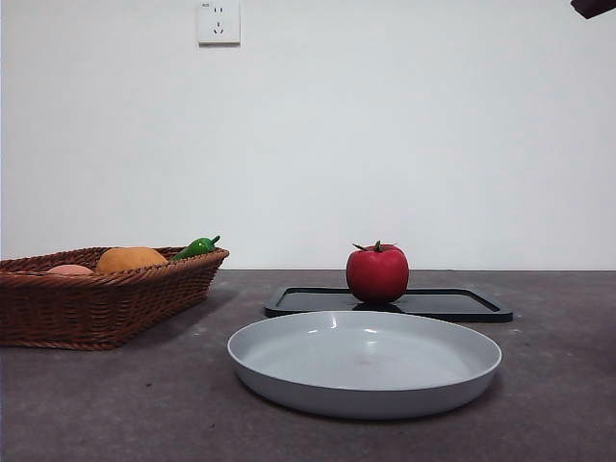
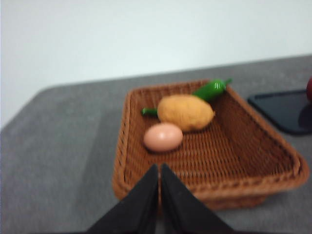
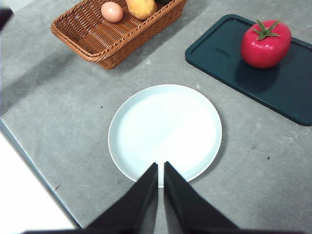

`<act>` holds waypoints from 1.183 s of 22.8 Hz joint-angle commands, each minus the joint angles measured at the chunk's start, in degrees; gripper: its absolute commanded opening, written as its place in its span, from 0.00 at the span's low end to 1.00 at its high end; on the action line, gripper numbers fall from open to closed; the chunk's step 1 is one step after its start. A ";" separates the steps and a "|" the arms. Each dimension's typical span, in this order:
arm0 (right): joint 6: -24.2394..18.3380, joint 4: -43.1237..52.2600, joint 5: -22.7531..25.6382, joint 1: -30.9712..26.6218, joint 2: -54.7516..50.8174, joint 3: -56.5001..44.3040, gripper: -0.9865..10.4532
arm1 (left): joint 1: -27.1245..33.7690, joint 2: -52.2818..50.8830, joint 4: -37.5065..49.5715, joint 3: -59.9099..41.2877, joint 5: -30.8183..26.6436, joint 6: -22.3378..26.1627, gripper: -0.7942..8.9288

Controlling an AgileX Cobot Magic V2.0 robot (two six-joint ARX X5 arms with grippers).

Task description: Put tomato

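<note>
The tomato sits upright on the black tray, calyx up, untouched and free to be grasped from above. Just in front of the tray lies an empty grey plate, likely its destination. The right gripper hangs high and back from the plate, slanted toward it, jaws pressed together. The left gripper, also closed, is moving short of the wicker basket, pointing nearly level toward it, holding an egg, an orange fruit and a green pepper.
</note>
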 commanded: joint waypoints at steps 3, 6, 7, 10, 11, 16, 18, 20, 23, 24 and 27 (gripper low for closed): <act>0.57 0.59 -0.11 0.39 0.31 0.26 0.09 | 0.15 -0.07 -4.46 -1.18 -0.15 -0.79 0.09; 0.57 0.59 -0.13 0.39 0.31 0.26 0.09 | 0.15 -0.04 -4.44 -1.18 -0.15 -0.81 0.09; 0.57 0.59 -0.13 0.39 0.31 0.26 0.09 | 0.15 -0.04 -4.46 -1.18 -0.15 -0.79 0.09; 0.57 0.59 -0.13 0.39 0.31 0.26 0.09 | 0.15 -0.04 -4.46 -1.18 -0.15 -0.81 0.09; 0.57 0.59 -0.13 0.39 0.31 0.26 0.09 | 0.15 -0.04 -4.46 -1.18 -0.15 -0.81 0.09; 0.57 0.59 -0.13 0.39 0.31 0.26 0.09 | 0.15 -0.04 -4.46 -1.18 -0.15 -0.81 0.09; 0.57 0.59 -0.13 0.39 0.31 0.26 0.09 | 0.15 -0.04 -4.46 -1.18 -0.15 -0.81 0.09; 0.55 0.57 -0.11 0.39 0.31 0.26 0.09 | 0.15 -0.04 -4.46 -1.18 -0.15 -0.79 0.09; -3.76 2.73 3.39 -1.14 -0.72 0.17 0.09 | 0.15 -0.04 -4.46 -1.18 -0.15 -0.81 0.09; -3.74 5.57 4.50 -3.30 -1.64 -0.33 0.09 | 0.15 -0.04 -4.46 -1.18 -0.15 -0.81 0.09; -1.53 12.07 3.89 -10.03 -4.85 -2.73 0.09 | 0.15 -0.04 -4.46 -1.18 -0.15 -0.81 0.09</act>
